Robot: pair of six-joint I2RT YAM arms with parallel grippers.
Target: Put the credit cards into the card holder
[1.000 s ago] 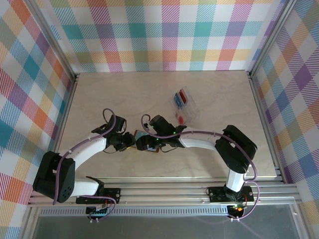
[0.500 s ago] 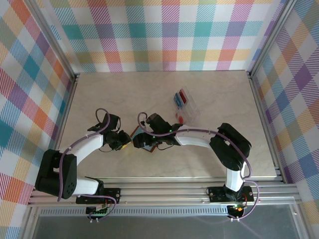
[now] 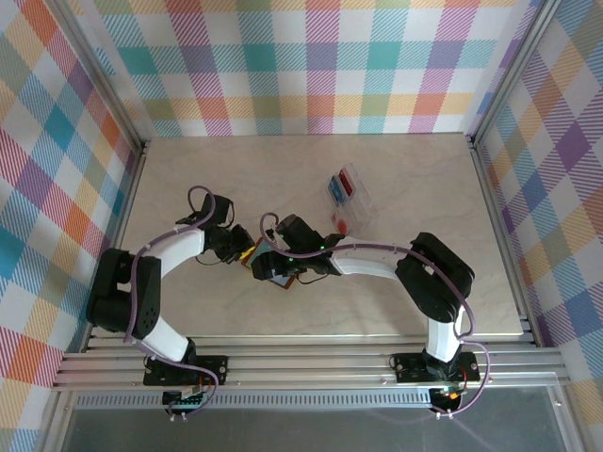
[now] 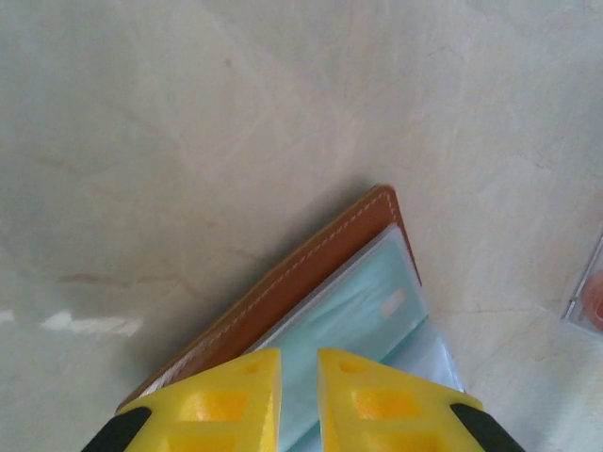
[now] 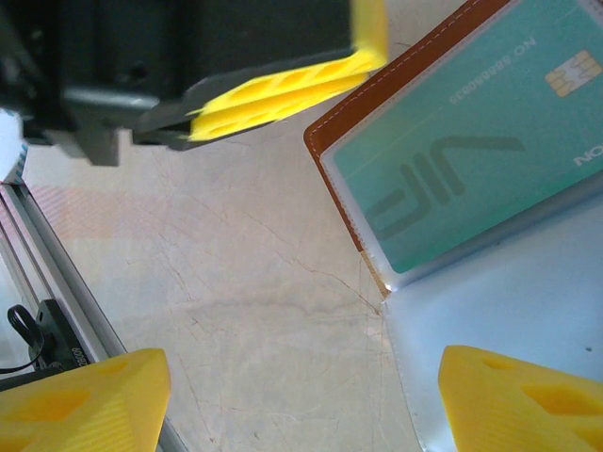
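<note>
Now the right pincer [image 5: 303, 363] hangs released over the card holder [image 4: 311, 268], teal card [image 5: 471, 160] pocketed; left pincer [image 4: 300, 363] nearly clenched at its edge, grasp unclear; clear tray [image 3: 364, 217] nearby.

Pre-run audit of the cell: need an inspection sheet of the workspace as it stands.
Surface: beige marbled tabletop.
Job's things: brown leather card holder lies open, teal-green credit card in its clear pocket; red and blue credit cards in clear plastic tray.
Clutter: nothing seen.
Grippers: left gripper nearly closed at holder's edge, grip unclear; right gripper open above holder.
Cables: purple cables hang in loose loops.
Surroundings: pastel plaid walls, aluminium frame.
</note>
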